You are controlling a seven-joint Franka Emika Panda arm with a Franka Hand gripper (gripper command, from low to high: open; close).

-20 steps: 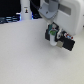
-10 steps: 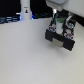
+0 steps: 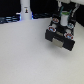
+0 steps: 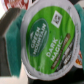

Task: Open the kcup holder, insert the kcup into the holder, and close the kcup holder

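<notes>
The kcup (image 4: 49, 41) fills the wrist view: a round pod with a bright green lid and white print, held close under the camera. A teal finger pad (image 4: 11, 42) presses against its side, so my gripper is shut on it. In the exterior view my gripper (image 3: 63, 19) hangs right over the kcup holder (image 3: 60, 36), a black boxy unit with a pale handle at its front. The kcup itself is small but can be made out in that view. Whether a drawer is pulled out is too blurred to tell.
A tall white post (image 3: 25, 10) stands at the back on the exterior view's left, before a dark back edge. Pods with red lids (image 3: 55, 22) sit in the holder's top slots. A red lid (image 4: 9, 4) shows at the wrist view's edge. The white tabletop (image 3: 22, 55) spreads in front.
The arm has shifted toward the exterior view's right, from beside the holder to directly above it. The holder has stayed where it was.
</notes>
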